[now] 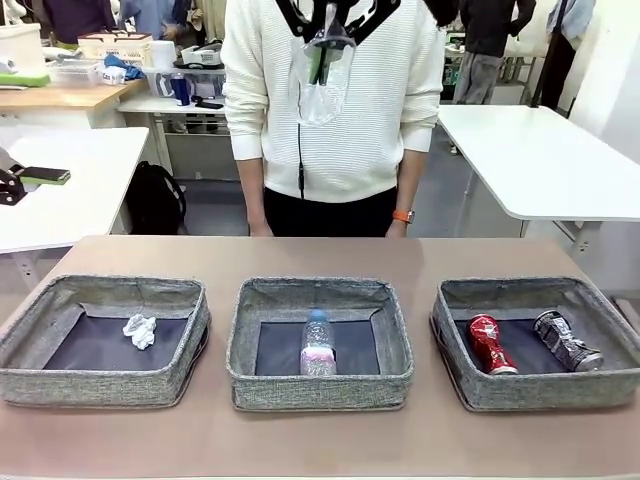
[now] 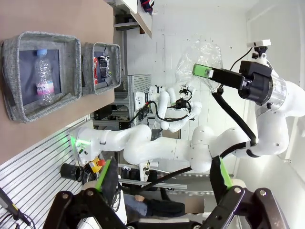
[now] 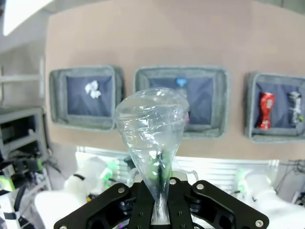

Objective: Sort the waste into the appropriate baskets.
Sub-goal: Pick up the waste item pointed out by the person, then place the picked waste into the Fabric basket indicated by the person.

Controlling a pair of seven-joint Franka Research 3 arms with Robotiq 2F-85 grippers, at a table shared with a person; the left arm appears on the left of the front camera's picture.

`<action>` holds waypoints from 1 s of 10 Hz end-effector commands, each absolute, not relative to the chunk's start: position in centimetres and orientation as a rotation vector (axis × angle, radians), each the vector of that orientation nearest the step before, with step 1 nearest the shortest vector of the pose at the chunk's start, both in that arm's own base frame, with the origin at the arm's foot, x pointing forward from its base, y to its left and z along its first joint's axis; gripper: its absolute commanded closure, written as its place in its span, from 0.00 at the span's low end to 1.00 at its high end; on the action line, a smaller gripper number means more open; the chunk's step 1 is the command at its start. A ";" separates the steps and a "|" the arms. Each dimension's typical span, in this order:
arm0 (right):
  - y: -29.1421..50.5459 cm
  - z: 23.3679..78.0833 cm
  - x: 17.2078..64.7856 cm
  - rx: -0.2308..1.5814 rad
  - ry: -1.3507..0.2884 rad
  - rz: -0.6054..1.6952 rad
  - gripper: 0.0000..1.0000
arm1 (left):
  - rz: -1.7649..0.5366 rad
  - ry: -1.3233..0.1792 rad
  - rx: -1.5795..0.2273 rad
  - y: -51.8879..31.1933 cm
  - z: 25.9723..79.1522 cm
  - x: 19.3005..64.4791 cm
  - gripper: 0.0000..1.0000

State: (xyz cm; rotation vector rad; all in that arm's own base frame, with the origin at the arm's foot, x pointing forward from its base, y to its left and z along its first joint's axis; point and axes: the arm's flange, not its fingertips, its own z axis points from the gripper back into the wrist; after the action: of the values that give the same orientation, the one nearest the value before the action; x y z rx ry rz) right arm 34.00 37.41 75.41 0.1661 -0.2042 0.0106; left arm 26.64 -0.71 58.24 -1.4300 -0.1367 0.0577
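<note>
High over the table's middle, in front of the person, my right gripper (image 1: 325, 45) (image 3: 159, 186) is shut on the narrow end of a clear plastic bag (image 1: 325, 85) (image 3: 152, 129) (image 2: 200, 57). Three grey baskets stand in a row below. A crumpled paper ball (image 1: 140, 330) lies in the left basket (image 1: 100, 385). The middle basket (image 1: 320, 392) holds a clear bottle (image 1: 318, 345). In the right basket (image 1: 540, 392) are a red can (image 1: 492, 343) and a silver and black can (image 1: 566, 340). My left gripper (image 2: 162, 176) is open and holds nothing, far from the baskets.
The person stands at the table's far edge behind the middle basket, one hand (image 1: 398, 225) low by the edge. Bare brown tabletop (image 1: 320, 255) runs behind the baskets. White tables stand farther back on both sides.
</note>
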 end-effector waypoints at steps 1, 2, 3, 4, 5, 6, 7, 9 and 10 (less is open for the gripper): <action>37.5 75.4 33.8 0.171 -0.197 0.020 0.98 | 0.039 -0.148 -1.449 -0.7 58.4 26.6 0.00; 37.5 75.4 33.8 0.171 -0.197 0.020 0.98 | 0.039 -0.148 -1.449 -0.7 58.4 26.6 0.00; 37.5 75.4 33.8 0.171 -0.197 0.020 0.98 | 0.039 -0.148 -1.449 -0.7 58.4 26.6 0.00; 37.5 75.4 33.8 0.171 -0.197 0.020 0.98 | 0.039 -0.148 -1.449 -0.7 58.4 26.6 0.00; 37.5 75.4 33.8 0.171 -0.197 0.020 0.98 | 0.039 -0.148 -1.449 -0.7 58.4 26.6 0.00; 37.5 75.4 33.8 0.171 -0.197 0.020 0.98 | 0.039 -0.148 -1.449 -0.7 58.4 26.6 0.00; 37.5 75.4 33.8 0.171 -0.197 0.020 0.98 | 0.039 -0.148 -1.449 -0.7 58.4 26.6 0.00; 37.5 75.4 33.8 0.171 -0.197 0.020 0.98 | 0.039 -0.148 -1.449 -0.7 58.4 26.6 0.00; 37.5 75.4 33.8 0.171 -0.197 0.020 0.98 | 0.039 -0.148 -1.449 -0.7 58.4 26.6 0.00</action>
State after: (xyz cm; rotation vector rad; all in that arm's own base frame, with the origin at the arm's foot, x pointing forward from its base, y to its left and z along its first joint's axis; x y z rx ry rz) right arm 33.92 37.57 75.33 0.1675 -0.1997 0.0164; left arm 26.64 -0.71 58.24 -1.4300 -0.1367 0.0577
